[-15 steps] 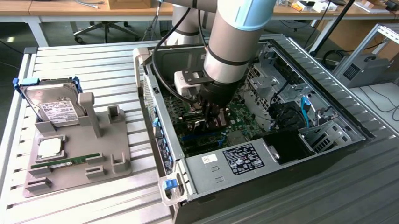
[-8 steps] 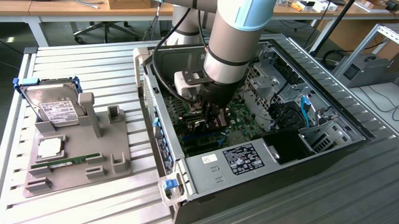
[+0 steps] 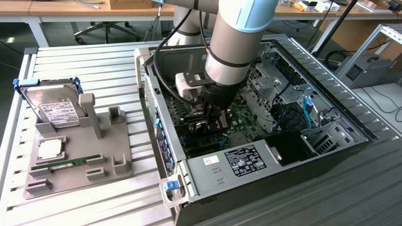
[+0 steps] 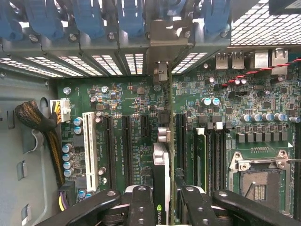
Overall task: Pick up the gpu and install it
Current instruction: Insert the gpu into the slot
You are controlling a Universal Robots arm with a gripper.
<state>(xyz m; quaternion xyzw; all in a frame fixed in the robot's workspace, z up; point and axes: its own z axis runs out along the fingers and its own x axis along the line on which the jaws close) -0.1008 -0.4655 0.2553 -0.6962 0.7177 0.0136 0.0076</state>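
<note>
The gpu (image 4: 161, 175) carries an NVIDIA logo on its edge.

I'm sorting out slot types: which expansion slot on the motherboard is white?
The long slot next to the cable bundle, at the board's edge; the other slots are black.

An open computer case (image 3: 344, 107) lies on its side on a ribbed metal surface (image 3: 82, 66). Inside it, a green motherboard (image 4: 136, 106) carries a white slot (image 4: 88, 143) beside black ones, and a processor socket (image 4: 258, 181). A bundle of yellow and black wires (image 4: 35, 117) runs to a white plug. Blue latches (image 4: 89, 16) line one edge of the case. On the exterior view's left, a grey holder (image 3: 69, 181) bears a tilted hard drive (image 3: 56, 108) in a blue frame, a square chip (image 3: 50, 148) and a green memory stick (image 3: 66, 163). A printed label (image 3: 242, 160) sits on the case's grey metal cover.
</note>
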